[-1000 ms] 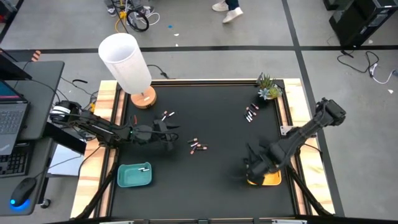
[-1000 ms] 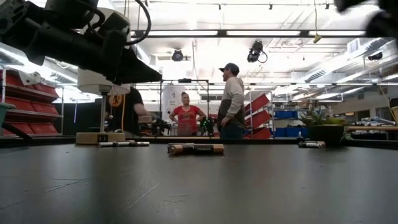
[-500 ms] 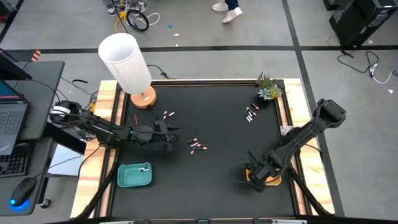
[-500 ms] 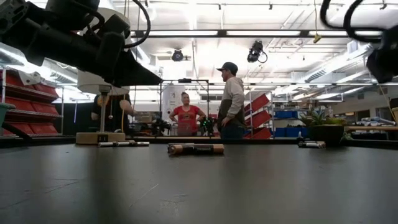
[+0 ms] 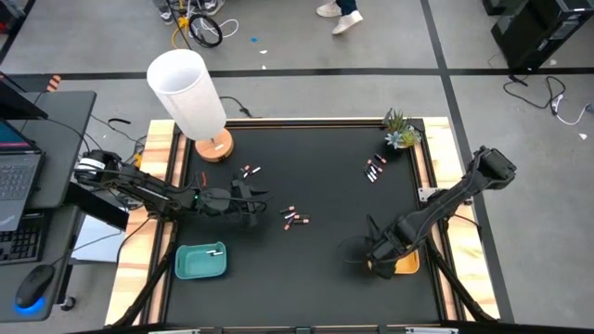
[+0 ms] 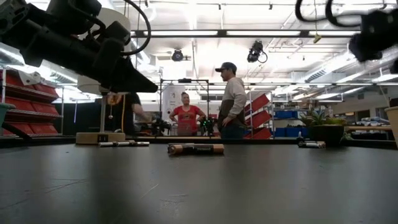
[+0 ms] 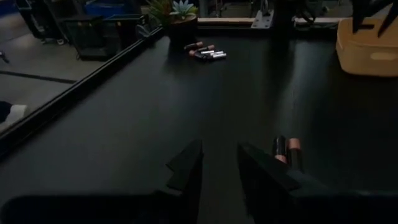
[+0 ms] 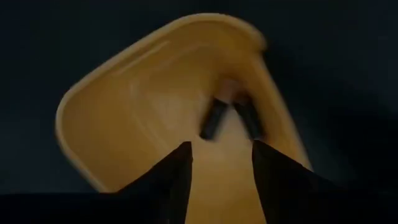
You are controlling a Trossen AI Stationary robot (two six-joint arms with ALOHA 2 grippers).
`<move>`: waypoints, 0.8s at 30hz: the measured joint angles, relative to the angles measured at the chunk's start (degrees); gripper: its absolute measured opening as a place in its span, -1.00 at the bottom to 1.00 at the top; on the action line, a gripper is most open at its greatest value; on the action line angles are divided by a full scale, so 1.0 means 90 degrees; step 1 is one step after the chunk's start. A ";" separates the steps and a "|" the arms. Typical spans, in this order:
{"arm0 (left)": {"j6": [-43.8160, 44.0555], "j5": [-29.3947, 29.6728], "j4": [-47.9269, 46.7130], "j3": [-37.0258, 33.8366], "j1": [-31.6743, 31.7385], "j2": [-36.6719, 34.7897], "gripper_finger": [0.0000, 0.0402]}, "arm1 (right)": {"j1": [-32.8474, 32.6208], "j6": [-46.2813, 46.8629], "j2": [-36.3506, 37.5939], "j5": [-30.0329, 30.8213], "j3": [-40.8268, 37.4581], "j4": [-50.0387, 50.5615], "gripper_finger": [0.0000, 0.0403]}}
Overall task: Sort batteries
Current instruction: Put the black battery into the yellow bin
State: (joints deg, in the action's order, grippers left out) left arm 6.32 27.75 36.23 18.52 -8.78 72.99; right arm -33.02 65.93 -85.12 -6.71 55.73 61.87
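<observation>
While the right gripper hangs over the yellow tray with fingers parted and empty, two dark batteries lie inside that tray. Two pale batteries lie in the teal tray. Three loose clusters remain on the table: near the lamp, mid-table, and beside the plant. Left gripper hovers, fingers slightly apart, holding nothing.

batteries in tray, lamp behind
</observation>
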 joint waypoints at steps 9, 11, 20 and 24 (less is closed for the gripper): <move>0.0749 -0.0182 -0.0042 0.0000 0.0000 0.0002 -0.42 | 0.0756 -0.1055 0.0007 0.3252 0.1759 0.2542 -0.39; 0.0897 -0.0332 -0.0073 0.0000 -0.0032 0.0006 -0.42 | 0.1164 -0.1335 0.0007 0.3780 0.1741 0.2569 -0.44; 0.1042 -0.0217 -0.0041 0.0000 -0.0400 0.0007 -0.42 | 0.3586 -0.3341 0.0285 0.4018 0.0611 0.0752 -0.58; 0.1042 -0.0165 -0.0136 0.0000 -0.0415 0.0007 -0.42 | 0.4836 -0.4109 0.0645 0.3628 0.0148 -0.0237 -0.57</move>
State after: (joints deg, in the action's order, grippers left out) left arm 15.70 26.26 35.00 18.52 -12.51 73.06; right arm 10.51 28.96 -79.32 25.94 57.06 59.74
